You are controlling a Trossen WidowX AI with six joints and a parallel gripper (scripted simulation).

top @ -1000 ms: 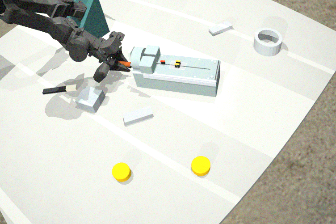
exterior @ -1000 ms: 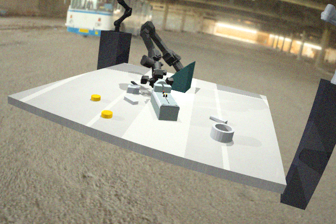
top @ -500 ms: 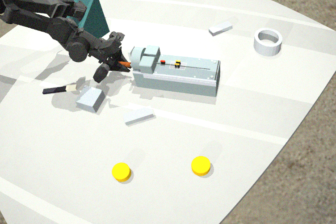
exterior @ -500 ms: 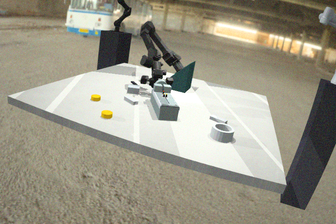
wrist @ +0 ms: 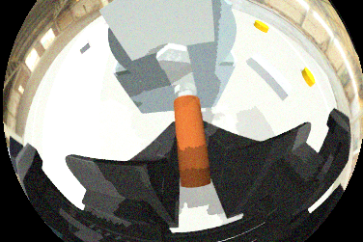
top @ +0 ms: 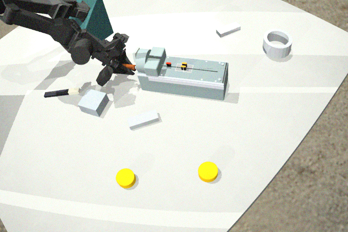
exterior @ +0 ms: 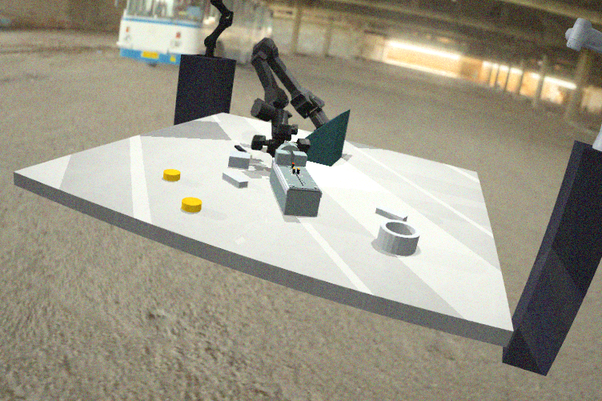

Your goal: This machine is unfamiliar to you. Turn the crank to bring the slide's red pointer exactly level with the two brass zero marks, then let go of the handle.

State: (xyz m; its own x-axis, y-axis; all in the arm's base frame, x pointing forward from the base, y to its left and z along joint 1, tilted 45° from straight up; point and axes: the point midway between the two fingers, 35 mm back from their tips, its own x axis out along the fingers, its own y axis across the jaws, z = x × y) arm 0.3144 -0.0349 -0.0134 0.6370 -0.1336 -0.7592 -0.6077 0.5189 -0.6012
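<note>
Fingers (top: 129, 69) nearly closed, clamped on orange crank handle (top: 128, 66) (wrist: 191, 139). Handle's long axis points from fingers to machine (top: 183, 83) (exterior: 300, 199) (wrist: 166, 18), so turning likely means arcing around that line. Top view: red pointer (top: 168, 63) (exterior: 293, 164) on crank side of brass zero marks (top: 183, 65) (exterior: 295, 170), short of level. Wrist view shows grip, hides pointer.

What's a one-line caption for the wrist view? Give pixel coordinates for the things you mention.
Gripper (wrist: 193, 150) shut on the crank's orange handle (wrist: 189, 121), the grey-green machine (wrist: 159, 18) just ahead, two yellow discs (wrist: 261, 26) (wrist: 308, 76) off to the right.
</note>
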